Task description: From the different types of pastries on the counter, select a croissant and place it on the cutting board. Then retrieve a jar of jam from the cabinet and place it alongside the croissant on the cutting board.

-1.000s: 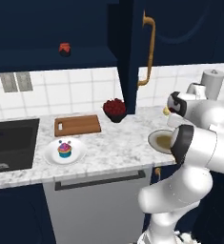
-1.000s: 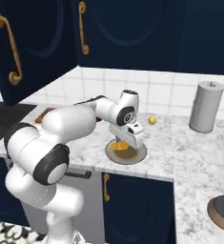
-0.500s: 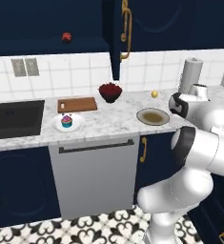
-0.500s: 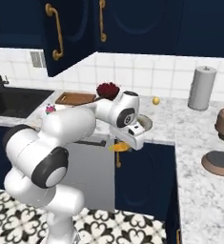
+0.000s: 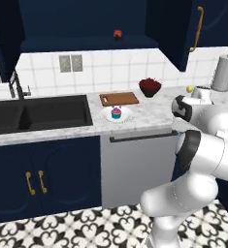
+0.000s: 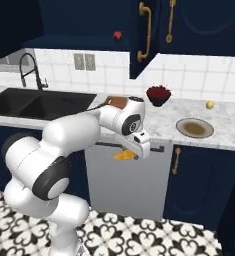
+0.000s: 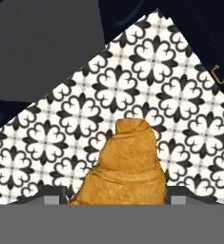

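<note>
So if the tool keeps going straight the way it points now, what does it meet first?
The patterned floor tiles, probably. The tool, shut on the croissant, points down in front of the cabinets with nothing between, though depth is hard to judge.

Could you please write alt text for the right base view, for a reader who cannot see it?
The white robot arm's end effector holds a small golden-orange croissant in front of a grey dishwasher panel, below the edge of the speckled marble counter. On the counter sit a dark bowl of red berries and a round plate.
</note>
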